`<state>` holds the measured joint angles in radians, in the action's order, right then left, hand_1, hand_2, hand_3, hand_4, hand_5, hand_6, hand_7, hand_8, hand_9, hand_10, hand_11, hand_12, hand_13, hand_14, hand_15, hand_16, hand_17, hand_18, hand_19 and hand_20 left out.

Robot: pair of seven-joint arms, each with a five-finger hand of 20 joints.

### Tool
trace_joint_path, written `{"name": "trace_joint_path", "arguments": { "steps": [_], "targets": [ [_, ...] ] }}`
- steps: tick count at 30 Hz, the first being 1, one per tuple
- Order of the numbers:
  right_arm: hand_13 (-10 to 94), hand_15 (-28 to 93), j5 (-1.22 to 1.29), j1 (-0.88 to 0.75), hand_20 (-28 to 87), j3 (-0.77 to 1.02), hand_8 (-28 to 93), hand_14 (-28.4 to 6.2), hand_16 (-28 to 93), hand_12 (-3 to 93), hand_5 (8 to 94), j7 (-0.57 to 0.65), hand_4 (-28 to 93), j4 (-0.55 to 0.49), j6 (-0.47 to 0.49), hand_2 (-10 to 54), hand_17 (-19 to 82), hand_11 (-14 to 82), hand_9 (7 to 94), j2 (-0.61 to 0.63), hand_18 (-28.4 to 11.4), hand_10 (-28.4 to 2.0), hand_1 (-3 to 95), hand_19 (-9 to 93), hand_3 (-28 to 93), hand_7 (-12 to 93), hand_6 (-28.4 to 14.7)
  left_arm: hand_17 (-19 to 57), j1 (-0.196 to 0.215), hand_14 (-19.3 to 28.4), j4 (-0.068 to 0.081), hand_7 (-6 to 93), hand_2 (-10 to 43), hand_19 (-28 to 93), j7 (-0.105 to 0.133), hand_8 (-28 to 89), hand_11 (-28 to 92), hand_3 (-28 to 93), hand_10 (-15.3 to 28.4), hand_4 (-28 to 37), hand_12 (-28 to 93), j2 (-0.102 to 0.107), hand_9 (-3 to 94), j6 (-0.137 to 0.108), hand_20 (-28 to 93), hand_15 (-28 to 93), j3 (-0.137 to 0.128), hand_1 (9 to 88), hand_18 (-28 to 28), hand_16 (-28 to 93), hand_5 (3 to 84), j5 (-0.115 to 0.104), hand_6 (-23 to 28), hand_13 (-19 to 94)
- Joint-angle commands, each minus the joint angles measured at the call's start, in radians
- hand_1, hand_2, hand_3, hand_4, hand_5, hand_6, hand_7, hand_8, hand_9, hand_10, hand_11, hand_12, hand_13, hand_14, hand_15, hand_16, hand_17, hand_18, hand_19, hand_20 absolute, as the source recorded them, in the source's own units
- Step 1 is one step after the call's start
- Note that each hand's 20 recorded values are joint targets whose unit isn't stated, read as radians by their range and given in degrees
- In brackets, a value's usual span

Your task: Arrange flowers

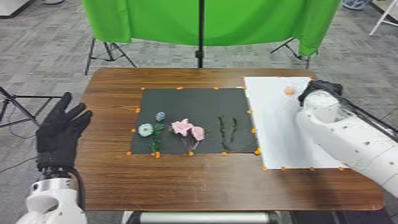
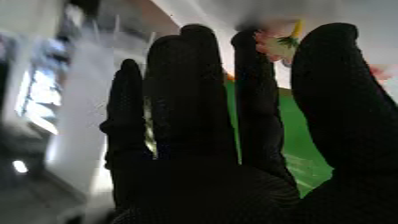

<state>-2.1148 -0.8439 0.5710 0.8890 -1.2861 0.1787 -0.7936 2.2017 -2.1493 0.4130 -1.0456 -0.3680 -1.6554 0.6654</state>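
In the head view the right hand (image 1: 322, 89) is at the white sheet's far right corner, beside a small pale pink flower (image 1: 290, 90). The right wrist view has the right hand (image 2: 204, 185) open, fingers straight, a pink flower with green and yellow (image 2: 282, 42) beyond its fingertips and more pink (image 2: 380, 72) past the thumb. The left hand (image 1: 59, 135) stays open at the table's left edge. On the dark mat lie a pale blue flower (image 1: 145, 130) with green leaves, a smaller blue bloom (image 1: 160, 116), pink flowers (image 1: 181, 126) and thin green sprigs (image 1: 223, 132).
The dark mat (image 1: 194, 100) and the white sheet (image 1: 280, 130) lie side by side on the brown table (image 1: 178, 185), with small orange pieces along their edges. The right arm (image 1: 346, 140) crosses the sheet's right side. A green cloth (image 1: 160, 20) hangs behind the table.
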Motion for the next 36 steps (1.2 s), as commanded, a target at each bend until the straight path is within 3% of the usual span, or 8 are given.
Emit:
{"name": "trace_joint_path", "arguments": {
  "steps": [1,4,7,11,15,22,24,36],
  "targets": [
    [65,74,-0.175,-0.002,33,-0.125,-15,-7.3,15,15.1,66.6,-0.056,-28,0.007,-0.081,-9.5,19,23.4,69.8,0.017,-20.8,-9.7,40.1,74,74,18,7.6,-10.3,-0.001,26.1,0.002,7.8,6.8,52,-0.009,-8,24,83,18.6,-28.3,10,-0.005,31.9,0.005,6,55,0.005,22.1,25.4,-11,34.0,0.004,6.8,20],
    [69,73,-0.213,-0.008,33,-0.158,-7,-5.6,18,19.8,75.7,-0.079,-28,0.008,-0.168,-9.5,22,20.6,77.9,0.033,-20.0,-7.2,48.2,76,63,17,7.4,-10.3,0.004,26.0,0.001,7.7,6.9,52,-0.004,-8,24,82,18.6,-28.3,10,-0.003,31.9,0.005,6,55,0.007,22.1,25.4,-11,34.1,0.002,6.8,20],
    [73,73,-0.227,-0.012,32,-0.175,-4,-3.8,19,28.4,84.7,-0.078,-28,0.004,-0.235,-9.5,24,12.9,87.5,0.043,-18.4,-4.7,54.1,79,60,16,7.9,-10.3,0.011,26.0,-0.002,7.7,6.9,52,0.003,-8,24,83,18.6,-28.2,10,-0.002,31.9,0.001,6,55,0.004,22.1,25.5,-11,34.0,-0.003,6.8,20],
    [76,74,-0.211,-0.025,32,-0.168,-2,-2.8,20,30.5,87.1,-0.069,-28,-0.043,-0.368,-9.5,26,11.9,91.8,0.060,-17.6,-3.6,55.2,81,61,16,7.5,-10.3,0.020,26.0,-0.007,7.7,6.9,52,0.005,-8,24,82,18.5,-28.3,10,0.002,31.8,-0.003,6,56,-0.007,22.1,25.5,-11,34.1,-0.002,6.8,20],
    [76,75,-0.218,-0.026,32,-0.164,-2,-2.8,21,31.4,87.5,-0.105,-28,-0.128,-0.475,-9.5,26,11.4,92.4,0.067,-17.4,-3.8,54.6,81,63,16,6.9,-10.3,0.027,26.0,-0.009,7.8,6.9,52,0.000,-8,24,82,18.6,-28.3,10,-0.008,31.9,-0.001,6,55,-0.012,22.1,25.4,-11,34.1,-0.001,6.8,20],
    [74,76,-0.194,-0.008,32,-0.247,-1,-3.3,22,33.6,87.5,-0.299,-28,-0.297,-0.497,-9.5,24,12.4,92.0,0.064,-16.9,-4.1,52.0,81,67,15,6.1,-10.3,0.027,25.9,-0.009,7.8,6.9,52,-0.015,-8,24,83,18.6,-28.3,10,-0.011,31.9,0.007,6,55,-0.014,22.1,25.4,-11,34.2,0.008,6.9,20],
    [73,77,-0.191,-0.002,32,-0.260,-1,-3.5,22,34.5,87.5,-0.336,-28,-0.321,-0.456,-9.5,23,14.3,91.2,0.037,-16.9,-4.7,51.7,81,67,15,6.3,-10.4,0.024,25.9,-0.007,7.8,6.8,52,-0.020,-8,24,83,18.6,-28.3,10,-0.015,31.9,0.009,6,55,-0.014,22.1,25.4,-11,34.2,0.012,6.9,20],
    [69,76,-0.250,-0.038,33,-0.260,-2,-4.3,21,33.5,85.9,-0.411,-28,-0.342,-0.359,-9.5,20,18.8,86.1,-0.025,-17.0,-5.6,49.0,78,69,16,7.2,-10.3,0.003,26.0,-0.001,7.9,6.8,52,-0.043,-8,24,83,18.6,-28.3,10,-0.020,31.9,0.024,6,55,-0.014,22.1,25.4,-11,34.2,0.029,6.8,20]
  ]
}}
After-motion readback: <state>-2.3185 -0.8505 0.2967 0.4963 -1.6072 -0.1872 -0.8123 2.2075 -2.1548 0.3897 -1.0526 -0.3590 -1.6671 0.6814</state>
